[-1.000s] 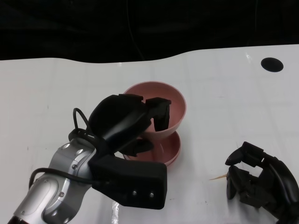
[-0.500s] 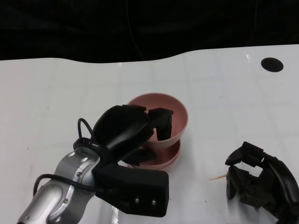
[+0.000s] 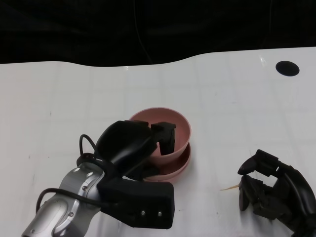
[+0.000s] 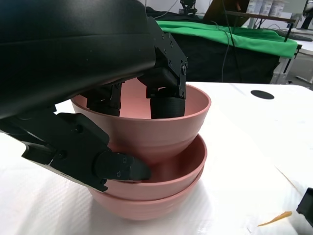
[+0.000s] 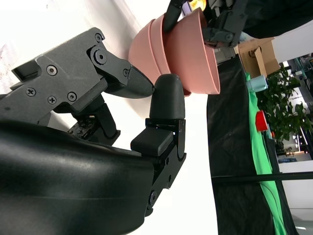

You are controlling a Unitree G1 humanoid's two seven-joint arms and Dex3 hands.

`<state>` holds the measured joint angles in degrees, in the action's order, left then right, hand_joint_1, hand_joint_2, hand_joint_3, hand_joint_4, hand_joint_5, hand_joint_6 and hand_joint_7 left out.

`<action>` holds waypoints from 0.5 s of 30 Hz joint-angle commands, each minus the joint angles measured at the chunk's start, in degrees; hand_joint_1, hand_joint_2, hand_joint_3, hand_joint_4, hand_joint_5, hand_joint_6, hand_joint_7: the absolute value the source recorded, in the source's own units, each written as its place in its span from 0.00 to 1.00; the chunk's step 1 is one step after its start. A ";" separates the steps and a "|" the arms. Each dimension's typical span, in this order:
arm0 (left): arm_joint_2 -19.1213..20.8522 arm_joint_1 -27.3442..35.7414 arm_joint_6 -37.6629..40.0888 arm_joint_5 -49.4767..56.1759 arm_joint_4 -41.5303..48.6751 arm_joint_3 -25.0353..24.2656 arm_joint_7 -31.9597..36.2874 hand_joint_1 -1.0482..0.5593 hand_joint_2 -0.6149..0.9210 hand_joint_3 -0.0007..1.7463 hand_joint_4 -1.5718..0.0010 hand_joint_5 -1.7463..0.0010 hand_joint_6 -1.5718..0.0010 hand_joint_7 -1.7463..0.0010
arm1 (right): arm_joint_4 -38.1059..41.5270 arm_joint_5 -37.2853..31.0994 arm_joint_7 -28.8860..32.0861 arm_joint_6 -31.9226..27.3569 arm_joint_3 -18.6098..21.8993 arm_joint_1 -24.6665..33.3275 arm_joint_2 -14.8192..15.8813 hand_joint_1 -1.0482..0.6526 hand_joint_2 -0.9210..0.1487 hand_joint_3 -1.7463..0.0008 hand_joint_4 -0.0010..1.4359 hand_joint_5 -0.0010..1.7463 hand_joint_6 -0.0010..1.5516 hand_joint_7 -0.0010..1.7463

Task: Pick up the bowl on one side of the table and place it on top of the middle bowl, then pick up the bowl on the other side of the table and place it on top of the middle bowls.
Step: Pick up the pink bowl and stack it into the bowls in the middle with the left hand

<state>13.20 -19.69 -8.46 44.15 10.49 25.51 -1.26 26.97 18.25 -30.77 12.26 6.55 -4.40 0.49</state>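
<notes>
My left hand grips a pink bowl by its near rim, fingers inside and thumb against the outer wall. This bowl sits on top of a stack of two more pink bowls at the table's middle. In the left wrist view the held bowl stands higher than the lower bowls, its rim well above theirs. The right wrist view shows the bowl stack from the side. My right hand rests at the near right, fingers closed, holding nothing.
A thin yellow sliver lies on the white table just left of my right hand. A round black hole sits at the far right. The table's far edge borders dark space.
My left hand has lowered the pink bowl down into the stack and drawn slightly nearer to me. The right hand has not moved.
</notes>
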 commanded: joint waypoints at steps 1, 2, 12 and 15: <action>0.27 -0.94 -1.05 -0.08 1.85 0.03 2.08 0.61 0.90 0.27 0.56 0.00 0.68 0.00 | -0.48 0.37 -0.04 0.29 0.49 0.34 0.48 0.51 0.32 0.42 0.60 1.00 0.50 0.87; 0.19 -1.10 -1.21 -0.01 2.47 0.10 2.45 0.61 0.90 0.26 0.56 0.00 0.68 0.00 | -0.35 0.51 -0.23 0.29 0.56 0.27 0.50 0.51 0.32 0.42 0.60 1.00 0.50 0.87; -0.17 -1.94 -0.90 -0.08 4.13 0.30 2.05 0.59 0.92 0.24 0.56 0.00 0.65 0.04 | -0.08 0.56 -0.30 0.26 0.63 0.11 0.44 0.51 0.32 0.42 0.60 1.00 0.50 0.87; -0.29 -2.29 -0.85 -0.04 4.48 0.45 1.97 0.59 0.94 0.22 0.56 0.00 0.64 0.06 | 0.23 0.61 -0.53 0.57 0.69 0.03 0.44 0.51 0.33 0.42 0.60 1.00 0.50 0.87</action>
<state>12.56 -21.38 -9.64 44.28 14.33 25.75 0.70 26.99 18.27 -31.00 12.27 6.57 -4.38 0.50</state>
